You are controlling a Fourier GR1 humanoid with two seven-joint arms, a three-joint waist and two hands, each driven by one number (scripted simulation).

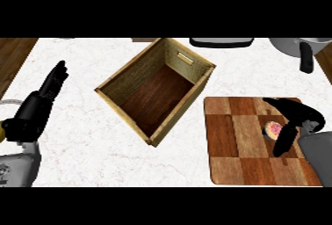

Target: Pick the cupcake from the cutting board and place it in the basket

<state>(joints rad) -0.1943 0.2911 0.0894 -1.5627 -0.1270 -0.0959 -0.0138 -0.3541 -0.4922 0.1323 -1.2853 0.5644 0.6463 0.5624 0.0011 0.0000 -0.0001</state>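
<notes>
**Hand closing round cupcake on board; basket waits open**

White marbled counter [84,145] fills the head view, with dark wood floor showing at the far left edge.

Nearest: the checkered wooden cutting board [236,149] lies flat at the right, within easy reach of the right arm. The cupcake [273,129], pink-topped, sits on the board's right half. The right hand [295,118] is over it, fingers arched across the far side and thumb dropped down the near side, so the cupcake sits in the gap between them. Contact cannot be confirmed from this angle; the fingers are curled but look not yet closed on it. Likely the grasp stage, just ahead of a lift.

Left side: the left hand [50,85] stands on the counter with fingers straight and pointing away, holding nothing, close to a yellow object and a pale curved rim at the left edge. It appears parked, out of the working arm's way.

Mid-counter: the basket [198,88], a deep wooden box with a slot handle in its far wall, sits skewed, mouth up, just left of the board. Nothing visible inside. The short gap between board and basket suggests a brief carry leftward over the near rim.

Far edge: a grey pot [301,46] with dark handle at the top right; a dark object beside it, too cropped to name.
</notes>
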